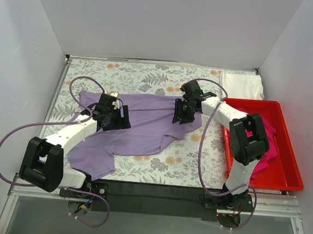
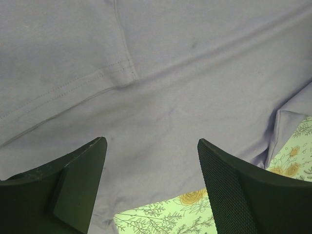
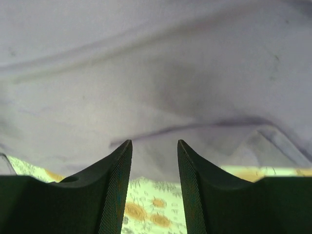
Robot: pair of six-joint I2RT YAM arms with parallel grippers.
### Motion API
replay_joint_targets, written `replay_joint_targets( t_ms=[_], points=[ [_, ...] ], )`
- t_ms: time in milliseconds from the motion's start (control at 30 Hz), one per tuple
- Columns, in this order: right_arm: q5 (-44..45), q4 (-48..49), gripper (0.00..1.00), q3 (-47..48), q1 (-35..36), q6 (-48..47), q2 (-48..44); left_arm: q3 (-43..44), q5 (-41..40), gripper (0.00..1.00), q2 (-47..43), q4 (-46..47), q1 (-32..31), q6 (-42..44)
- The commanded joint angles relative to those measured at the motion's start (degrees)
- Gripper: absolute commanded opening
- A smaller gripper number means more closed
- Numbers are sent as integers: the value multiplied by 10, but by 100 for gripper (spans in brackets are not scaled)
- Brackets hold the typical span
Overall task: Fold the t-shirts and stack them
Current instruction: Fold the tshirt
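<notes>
The lavender t-shirt [image 1: 139, 124] lies spread and rumpled across the middle of the tablecloth; it fills the left wrist view [image 2: 185, 73] and the right wrist view [image 3: 156, 73]. My left gripper [image 1: 118, 117] is open over its left part, jaws wide apart [image 2: 151, 144], nothing between them. My right gripper [image 1: 185, 115] is open over the shirt's right edge [image 3: 154, 144], jaws a short way apart and empty. The magenta t-shirt [image 1: 268, 151] lies bunched in the red bin. The white t-shirt [image 1: 241, 83] lies folded at the back right.
The red plastic bin [image 1: 283, 172] stands at the right edge of the table beside my right arm. The floral tablecloth [image 1: 180, 163] shows in front of the lavender shirt and behind it. White walls close in the back and both sides.
</notes>
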Motion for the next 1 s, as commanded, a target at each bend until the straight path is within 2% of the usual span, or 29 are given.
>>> replay_joint_targets(
  t_ms=[0, 133, 167, 200, 367, 667, 833, 967],
  points=[
    [20, -8, 42, -30, -2, -23, -75, 22, 11, 70, -16, -3, -3, -6],
    [28, 6, 42, -113, -10, -10, -121, 23, 14, 70, -16, -3, -3, -7],
    [25, 14, 46, -127, -13, -7, -127, 23, 14, 70, -18, -4, -2, -7],
    [19, 24, 48, -140, -15, -4, -139, 23, 14, 70, -18, -4, -3, -7],
    [-32, 102, 49, -212, -22, 19, -153, 18, 13, 70, -21, -4, -3, -7],
    [-69, 173, 45, -248, -29, 40, -134, 10, 5, 70, -36, -12, -3, -6],
    [-73, 181, 39, -253, -31, 36, -126, 7, 4, 70, -38, -15, -3, -7],
    [-73, 179, 21, -263, -34, 30, -131, 10, 0, 70, -39, -15, -3, -7]
  ],
)
